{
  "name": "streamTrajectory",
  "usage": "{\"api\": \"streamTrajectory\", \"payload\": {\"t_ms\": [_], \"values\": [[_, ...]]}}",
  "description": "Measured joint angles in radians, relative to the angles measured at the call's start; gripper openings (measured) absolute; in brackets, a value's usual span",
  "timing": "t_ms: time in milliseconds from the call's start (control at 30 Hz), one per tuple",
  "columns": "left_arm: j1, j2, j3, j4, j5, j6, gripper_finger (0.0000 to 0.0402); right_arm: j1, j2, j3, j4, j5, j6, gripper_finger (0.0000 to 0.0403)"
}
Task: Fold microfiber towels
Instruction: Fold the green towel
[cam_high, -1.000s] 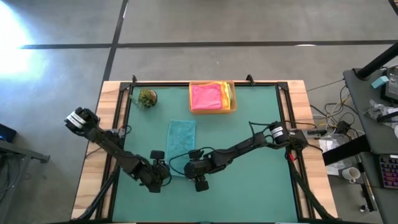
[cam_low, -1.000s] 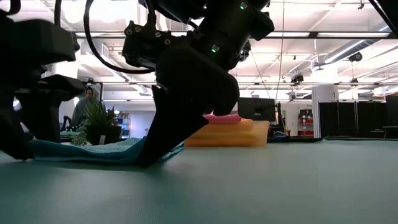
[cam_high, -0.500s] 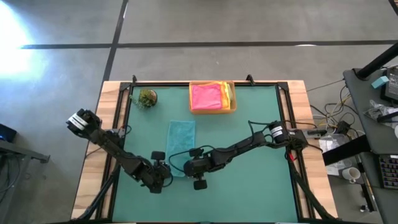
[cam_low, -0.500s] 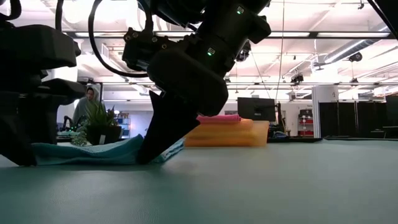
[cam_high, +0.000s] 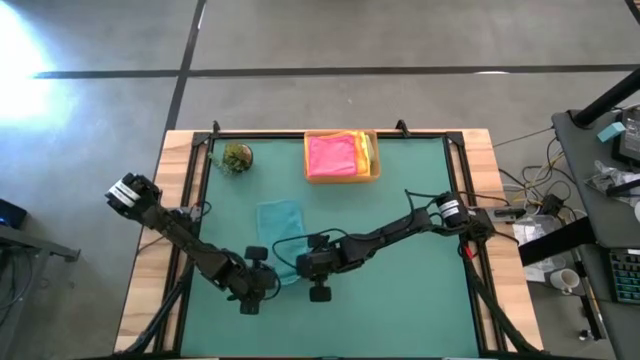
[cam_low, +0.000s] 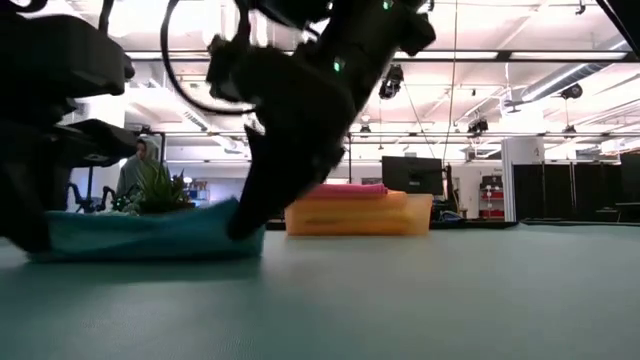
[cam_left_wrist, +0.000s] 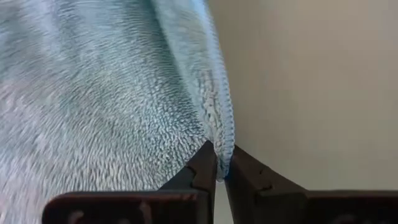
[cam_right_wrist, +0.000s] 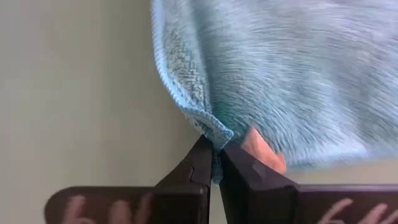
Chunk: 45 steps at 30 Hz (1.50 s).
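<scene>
Low over the table, both claws (cam_left_wrist: 217, 163) (cam_right_wrist: 214, 160) pinch the teal towel's (cam_high: 280, 222) near corners.

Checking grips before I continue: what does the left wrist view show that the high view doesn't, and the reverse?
Left wrist only: the left gripper shut on the teal towel's hemmed edge.
High only: the whole table, the right gripper at the towel's other near corner, the tray holding the pink towel, and the plant ball.
Both: the teal towel and the left gripper.

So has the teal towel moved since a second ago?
Yes. The teal towel has bunched shorter and shifted slightly left, its far edge now farther from the tan tray.
</scene>
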Motion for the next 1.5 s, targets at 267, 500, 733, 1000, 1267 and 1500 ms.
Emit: {"api": "streamTrajectory", "payload": {"t_ms": [267,500,733,1000,1267,1500], "values": [[0.000,-0.026,0.052,-0.084,0.100,-0.009,0.0010,0.026,-0.050,0.001,0.005,-0.008,0.106,0.0009],[-0.001,-0.076,0.160,-0.193,0.155,-0.012,0.0011,0.072,-0.065,0.001,0.007,-0.008,0.210,0.0009],[0.004,-0.082,0.239,-0.386,0.161,-0.010,0.0011,0.070,-0.066,0.003,0.020,0.061,0.274,0.0009],[0.081,-0.091,0.235,-0.641,0.000,-0.010,0.0011,-0.027,-0.071,0.003,0.017,0.118,0.336,0.0009],[0.246,-0.096,0.174,-0.662,-0.047,-0.007,0.0011,-0.118,-0.071,0.003,0.013,0.132,0.336,0.0009],[0.387,-0.096,0.141,-0.657,-0.071,0.071,0.0011,-0.182,-0.070,0.003,0.017,0.145,0.331,0.0009]]}}
